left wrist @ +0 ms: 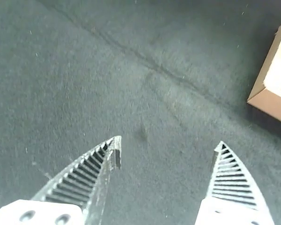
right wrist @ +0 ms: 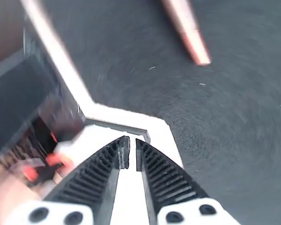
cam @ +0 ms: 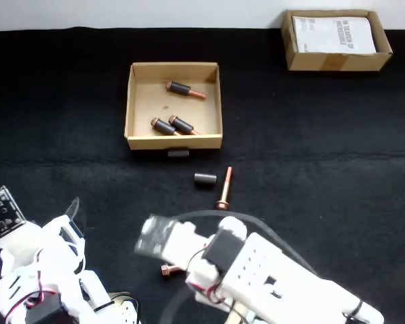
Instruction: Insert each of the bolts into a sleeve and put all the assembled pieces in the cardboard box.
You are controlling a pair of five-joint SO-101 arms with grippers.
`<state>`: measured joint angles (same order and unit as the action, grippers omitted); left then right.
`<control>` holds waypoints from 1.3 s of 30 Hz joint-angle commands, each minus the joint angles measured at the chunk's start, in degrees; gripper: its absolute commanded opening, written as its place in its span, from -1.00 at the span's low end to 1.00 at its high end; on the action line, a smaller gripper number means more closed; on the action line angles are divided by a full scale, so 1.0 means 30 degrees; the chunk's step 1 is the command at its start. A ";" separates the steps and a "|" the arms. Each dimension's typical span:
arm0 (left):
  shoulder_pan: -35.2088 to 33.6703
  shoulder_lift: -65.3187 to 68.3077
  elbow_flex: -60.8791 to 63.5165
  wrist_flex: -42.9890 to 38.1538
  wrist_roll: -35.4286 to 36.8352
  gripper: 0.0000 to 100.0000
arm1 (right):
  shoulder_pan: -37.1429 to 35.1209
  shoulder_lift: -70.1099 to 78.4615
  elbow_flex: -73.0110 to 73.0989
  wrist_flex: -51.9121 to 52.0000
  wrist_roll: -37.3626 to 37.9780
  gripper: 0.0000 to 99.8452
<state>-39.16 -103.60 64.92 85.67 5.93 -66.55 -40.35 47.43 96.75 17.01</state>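
Three sleeved bolts in the cardboard box.
Round black sleeve beside copper bolt at its 5 o'clock; left gripper gapes wide, right gripper pinched shut, both empty.

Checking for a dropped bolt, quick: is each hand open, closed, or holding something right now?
Left hand: open, holding nothing.
Right hand: closed, holding nothing.

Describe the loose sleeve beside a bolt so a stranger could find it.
Start at the open box in the middle of the table. In front of it lies a copper bolt; the sleeve is the short dark cylinder beside its tip. The other sleeve sits against the box wall, this one apart.
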 commanded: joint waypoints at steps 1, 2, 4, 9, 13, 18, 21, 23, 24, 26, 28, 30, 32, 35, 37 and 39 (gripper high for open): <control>-0.0747 -0.0103 0.0103 -0.0176 0.0059 -0.38 | -0.1011 0.1392 0.1304 -0.1040 0.3927 -0.99; -0.1040 -0.0103 0.0103 -0.0205 0.0059 -0.38 | -0.1099 0.1978 0.1421 -0.1392 0.4630 -0.99; -0.1509 -0.0103 0.0132 -0.0293 0.0029 -0.38 | -0.1070 0.3179 0.1509 -0.2183 0.5773 -0.99; -0.2974 -0.0103 0.1509 -0.0703 -0.0029 -0.38 | -0.1040 0.6139 0.0425 -0.3971 0.7707 -0.99; -0.4527 -0.0103 0.3238 -0.3106 -0.0059 -0.38 | -0.0571 0.8513 -0.1363 -0.4967 0.8557 -0.99; -0.6139 -0.0103 0.5963 -0.7355 -0.0059 -0.38 | 0.0308 1.1267 -0.3297 -0.6022 1.0110 -0.99; -0.6549 -0.0103 0.7194 -0.9114 -0.0088 -0.38 | 0.0484 1.2908 -0.4791 -0.6051 1.0256 -0.99; -0.6579 -0.0103 0.7692 -0.9700 -0.0088 -0.38 | 0.0484 1.3875 -0.5700 -0.5963 1.0256 -0.99; -0.6579 -0.0103 0.7868 -0.9846 -0.0088 -0.38 | 0.0513 1.4286 -0.6051 -0.5963 1.0256 -0.99; -0.6608 -0.0103 0.8220 -1.0168 -0.0147 -0.38 | 0.0894 1.4960 -0.6696 -0.6051 1.0256 -0.99; -0.6608 -0.0103 0.8659 -1.0784 -0.0879 -0.38 | 0.1245 1.5575 -0.7487 -0.6081 1.0256 -0.99; -0.6696 -0.0103 0.9158 -1.1634 -0.1260 -0.38 | 0.1538 1.6132 -0.8308 -0.6022 1.0256 -0.99; -0.7194 -0.0103 0.9538 -1.2454 -0.1260 -0.38 | 0.1714 1.6601 -0.9011 -0.5963 1.0256 -0.99; -0.7722 -0.0103 0.9978 -1.3070 -0.1260 -0.38 | 0.1802 1.7304 -0.9802 -0.5963 1.0256 -0.99; -0.8073 -0.0103 1.0154 -1.3128 -0.1289 -0.38 | 0.1802 1.7861 -1.0212 -0.5963 1.0227 -0.99; -0.8366 -0.0103 1.0154 -1.3128 -0.1289 -0.38 | 0.1802 1.8388 -1.0535 -0.5934 1.0139 -0.99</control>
<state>-62.99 -103.34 95.60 47.43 2.51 -61.98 13.63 18.68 79.25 47.16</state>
